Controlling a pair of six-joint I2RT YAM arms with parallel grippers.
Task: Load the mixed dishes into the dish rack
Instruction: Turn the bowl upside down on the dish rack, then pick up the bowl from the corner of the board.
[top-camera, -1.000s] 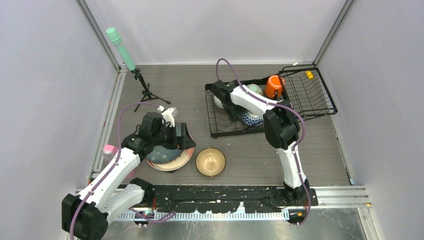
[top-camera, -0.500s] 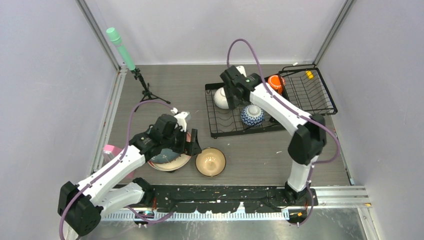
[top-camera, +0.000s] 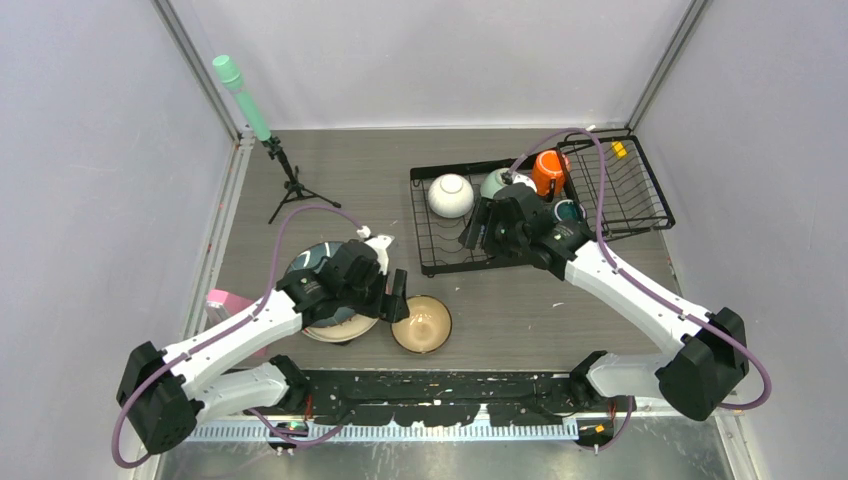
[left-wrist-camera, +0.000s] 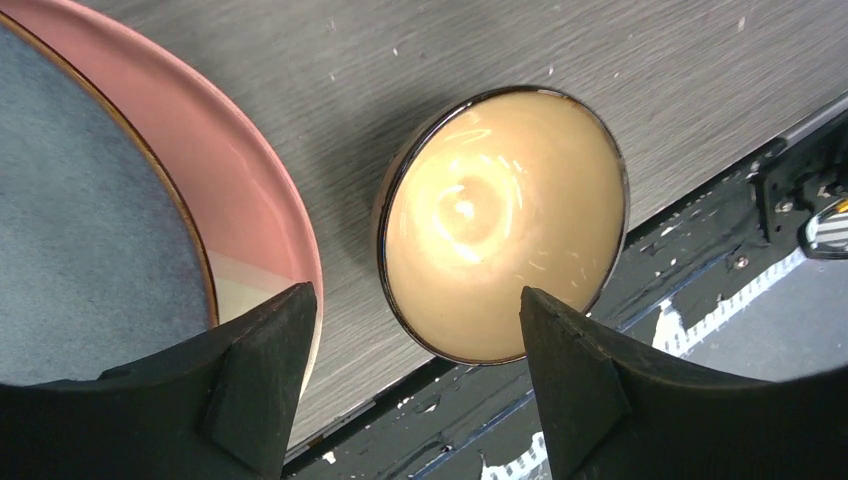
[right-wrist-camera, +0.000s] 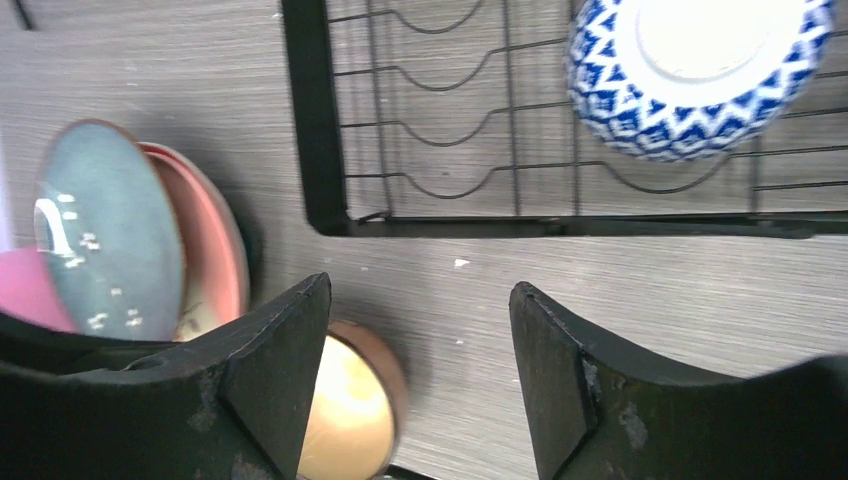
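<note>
Left wrist view: the left gripper, jaws released, is hovering over the brown bowl on the tabletop, likely lining up a grasp; the right gripper, jaws released too, is hanging near the dish rack.

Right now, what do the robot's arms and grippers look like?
The left arm and right arm are white with chunky black joints. A purple cable loops along each one. The left gripper and right gripper each end in two black, wedge-shaped fingers.
</note>
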